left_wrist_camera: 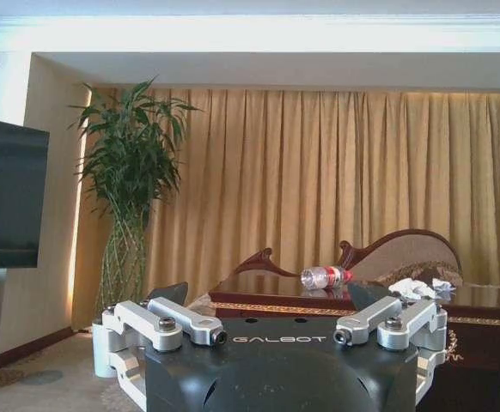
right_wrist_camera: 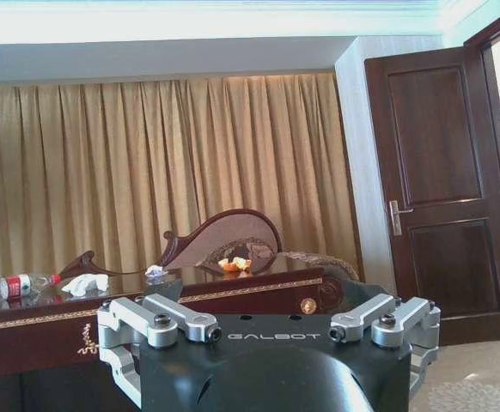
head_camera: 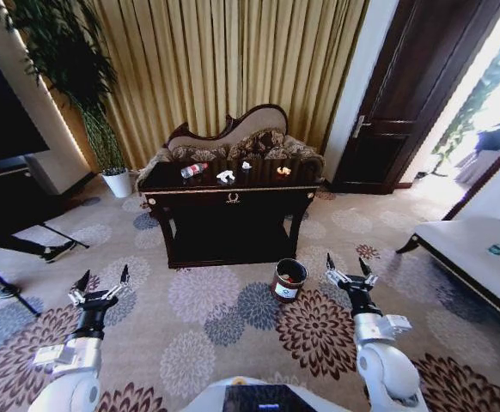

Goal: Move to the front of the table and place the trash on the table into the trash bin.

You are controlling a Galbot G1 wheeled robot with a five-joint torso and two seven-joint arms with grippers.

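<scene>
The dark glossy table (head_camera: 233,199) with gold trim stands ahead across the carpet. On its top lie a clear bottle with a red label (head_camera: 193,170), crumpled white paper (head_camera: 226,176), a smaller white scrap (head_camera: 246,166) and an orange scrap (head_camera: 283,171). The round reddish-brown trash bin (head_camera: 289,279) sits on the floor by the table's front right leg. My left gripper (head_camera: 102,281) and right gripper (head_camera: 348,271) hover over the carpet, a little above table height, both open and empty, well short of the table. The wrist views show the bottle (left_wrist_camera: 326,277) (right_wrist_camera: 14,286), paper (left_wrist_camera: 413,288) (right_wrist_camera: 85,284) and orange scrap (right_wrist_camera: 234,264).
A carved sofa (head_camera: 233,142) stands behind the table against gold curtains. A tall plant in a white pot (head_camera: 117,182) is at the left, a dark TV stand (head_camera: 9,202) nearer left. A pale-cushioned bench (head_camera: 473,257) and a dark door (head_camera: 413,94) are on the right.
</scene>
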